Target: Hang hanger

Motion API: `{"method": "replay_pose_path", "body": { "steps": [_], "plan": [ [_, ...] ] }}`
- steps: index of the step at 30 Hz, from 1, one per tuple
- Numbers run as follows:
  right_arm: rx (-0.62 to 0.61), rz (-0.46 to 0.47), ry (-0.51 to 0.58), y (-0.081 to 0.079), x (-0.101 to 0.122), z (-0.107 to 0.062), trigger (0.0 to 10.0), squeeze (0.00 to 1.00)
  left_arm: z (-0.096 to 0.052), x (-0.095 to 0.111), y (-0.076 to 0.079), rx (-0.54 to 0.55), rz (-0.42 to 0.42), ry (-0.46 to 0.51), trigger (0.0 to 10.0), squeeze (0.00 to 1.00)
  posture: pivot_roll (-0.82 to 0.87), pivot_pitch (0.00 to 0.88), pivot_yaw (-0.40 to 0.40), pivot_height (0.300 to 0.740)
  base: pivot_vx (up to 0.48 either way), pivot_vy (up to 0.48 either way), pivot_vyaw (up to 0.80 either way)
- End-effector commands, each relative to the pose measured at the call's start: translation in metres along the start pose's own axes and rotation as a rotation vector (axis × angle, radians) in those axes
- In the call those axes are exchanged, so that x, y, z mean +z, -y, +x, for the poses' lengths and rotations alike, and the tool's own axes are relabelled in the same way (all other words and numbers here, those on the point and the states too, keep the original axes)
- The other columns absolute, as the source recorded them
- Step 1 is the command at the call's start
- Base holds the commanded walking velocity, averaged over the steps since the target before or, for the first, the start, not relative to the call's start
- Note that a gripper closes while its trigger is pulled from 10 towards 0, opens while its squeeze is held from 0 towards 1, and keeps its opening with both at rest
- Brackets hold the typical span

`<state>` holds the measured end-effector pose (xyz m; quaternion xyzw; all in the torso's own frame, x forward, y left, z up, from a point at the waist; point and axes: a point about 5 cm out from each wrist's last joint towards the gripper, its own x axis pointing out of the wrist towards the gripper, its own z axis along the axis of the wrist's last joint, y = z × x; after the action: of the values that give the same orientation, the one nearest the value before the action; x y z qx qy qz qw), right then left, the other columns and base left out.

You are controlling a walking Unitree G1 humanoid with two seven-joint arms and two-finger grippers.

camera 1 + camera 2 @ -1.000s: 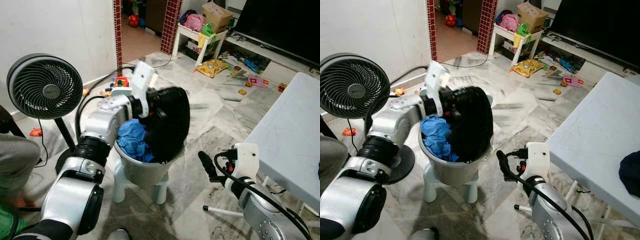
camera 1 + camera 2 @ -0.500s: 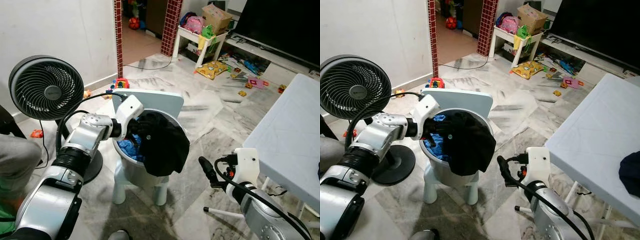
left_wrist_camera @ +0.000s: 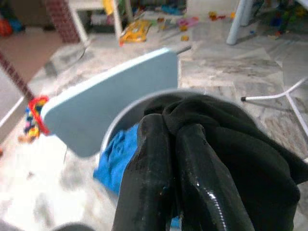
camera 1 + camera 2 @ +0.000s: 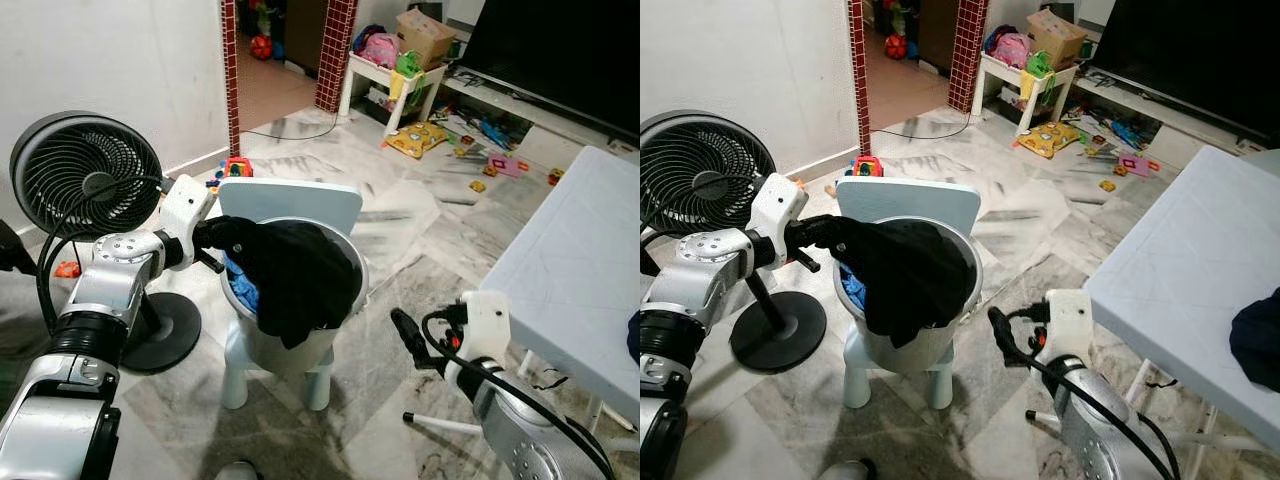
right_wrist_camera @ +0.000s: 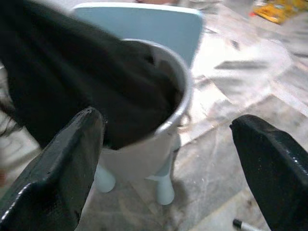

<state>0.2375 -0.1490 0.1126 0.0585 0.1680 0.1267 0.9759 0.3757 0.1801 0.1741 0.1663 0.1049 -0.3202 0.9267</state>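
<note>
Left pincer (image 4: 212, 235) closed on a black garment (image 4: 295, 275), which drapes from its fingertips across the rim of the grey bucket (image 4: 925, 345) just beyond; blue cloth (image 4: 243, 290) lies beneath it inside. The bucket stands on a pale stool (image 4: 290, 200). Right pincer (image 4: 407, 330) hovers spread wide and empty, near the bucket's far side from the left pincer. We see no hanger in these views, so the task's thing cannot be placed. We judge the step in hand to be drawing the garment out of the bucket. The next move likely calls for lifting it clear of the rim, then finding a hanger to receive it.
</note>
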Motion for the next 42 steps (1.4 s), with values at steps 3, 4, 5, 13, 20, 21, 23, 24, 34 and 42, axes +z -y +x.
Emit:
{"method": "replay_pose_path", "body": {
  "steps": [3,4,5,13,20,21,23,24,34,42],
  "plan": [
    [0.02,-0.021,0.017,0.001,0.004,0.0,10.0,0.0,0.021,0.044,0.014,-0.082,0.11,0.11,0.0,0.0,0.19,0.0,-0.118,0.74,0.0,0.0,0.0],
    [0.029,-0.027,0.021,0.001,0.005,0.0,10.0,0.0,0.026,0.05,0.019,-0.109,0.118,0.12,0.0,0.0,0.19,0.0,-0.118,0.74,0.0,0.0,0.0],
    [0.035,-0.031,0.025,0.001,0.006,-0.001,10.0,0.0,0.029,0.053,0.022,-0.126,0.124,0.124,0.0,0.0,0.18,0.0,-0.115,0.74,0.0,0.0,0.0],
    [0.187,-0.085,0.021,-0.01,0.013,-0.014,10.0,0.0,0.055,0.052,0.068,-0.438,0.315,-0.012,0.0,0.0,0.12,0.0,-0.096,0.74,0.0,0.0,0.0],
    [0.318,-0.088,-0.024,-0.021,0.008,-0.024,10.0,0.0,0.065,0.057,0.083,-0.472,0.301,0.012,0.0,0.0,0.11,0.0,-0.098,0.74,0.0,0.0,0.0],
    [0.32,-0.091,-0.025,-0.021,0.009,-0.023,10.0,0.0,0.065,0.059,0.085,-0.479,0.299,0.021,0.0,0.0,0.11,0.0,-0.1,0.74,0.0,0.0,0.0],
    [0.318,-0.093,-0.028,-0.02,0.009,-0.022,10.0,0.0,0.067,0.063,0.089,-0.495,0.294,0.039,0.0,0.0,0.12,0.0,-0.105,0.74,0.0,0.0,0.0],
    [0.318,-0.093,-0.028,-0.02,0.009,-0.022,10.0,0.0,0.067,0.063,0.089,-0.495,0.294,0.039,0.0,0.0,0.12,0.0,-0.105,0.74,0.0,0.0,0.0],
    [0.105,-0.105,-0.067,0.0,-0.004,-0.017,10.0,0.0,0.057,0.022,0.066,-0.353,0.241,-0.072,0.0,0.0,0.12,0.0,-0.1,0.74,0.0,0.0,0.0],
    [0.084,-0.118,-0.096,0.003,-0.01,-0.014,10.0,0.0,0.037,-0.016,0.042,-0.283,0.343,-0.236,0.0,0.0,0.14,0.0,-0.111,0.74,0.0,0.0,0.0]
  ]
}}
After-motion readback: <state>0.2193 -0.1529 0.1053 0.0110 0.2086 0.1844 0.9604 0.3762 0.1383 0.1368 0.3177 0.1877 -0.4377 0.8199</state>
